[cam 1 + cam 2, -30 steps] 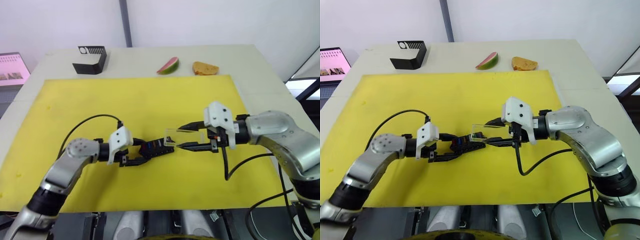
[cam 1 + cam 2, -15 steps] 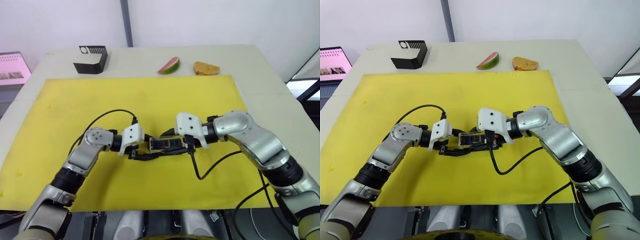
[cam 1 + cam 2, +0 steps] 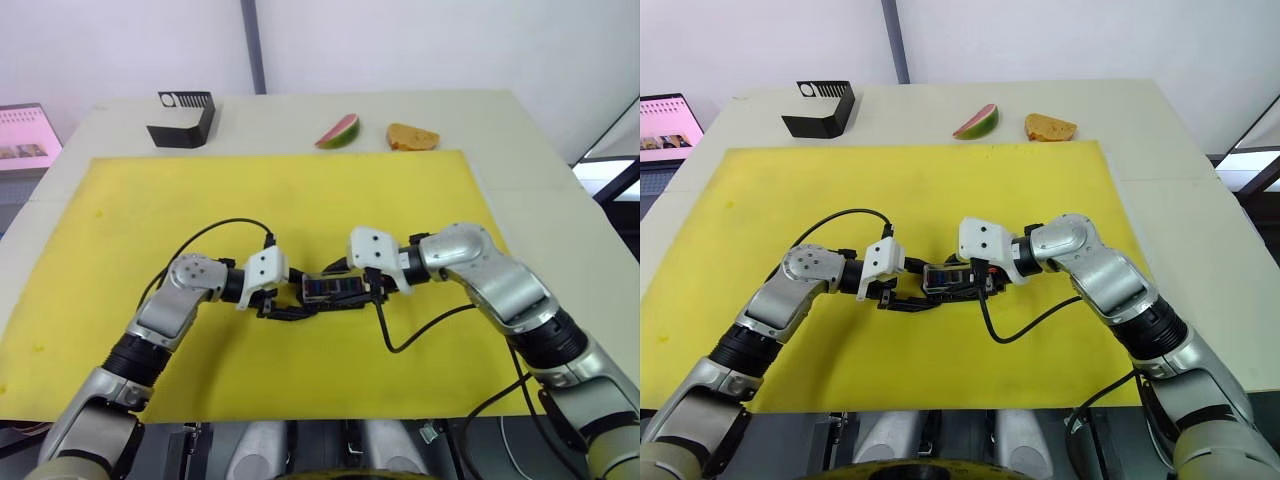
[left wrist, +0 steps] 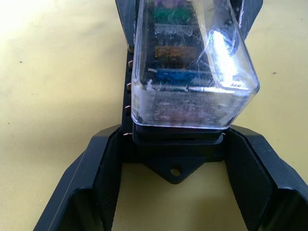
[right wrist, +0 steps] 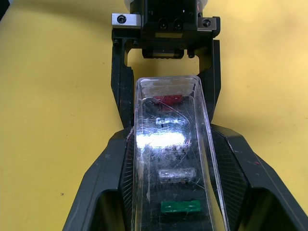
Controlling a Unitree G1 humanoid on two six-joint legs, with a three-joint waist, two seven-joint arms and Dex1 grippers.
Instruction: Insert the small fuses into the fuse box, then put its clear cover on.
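In the left eye view, the left gripper (image 3: 290,303) and the right gripper (image 3: 345,291) meet from opposite sides at the fuse box (image 3: 332,291), which lies on the yellow mat (image 3: 150,220) near the middle of the table (image 3: 520,150). A black bracket (image 3: 181,118), a watermelon slice (image 3: 337,131) and a piece of bread (image 3: 411,136) sit well apart at the far edge.

In the left wrist view, that gripper's fingers (image 4: 98,173) pinch the pointed end of the black fuse box (image 4: 175,159) from both sides. The clear cover (image 4: 192,62) sits on top, with the small fuses (image 4: 171,50) showing through it.

In the right wrist view, the right gripper's fingers (image 5: 108,168) press against both long sides of the cover (image 5: 171,159), closed on it. Red, grey and green fuses (image 5: 180,207) sit in a row beneath.
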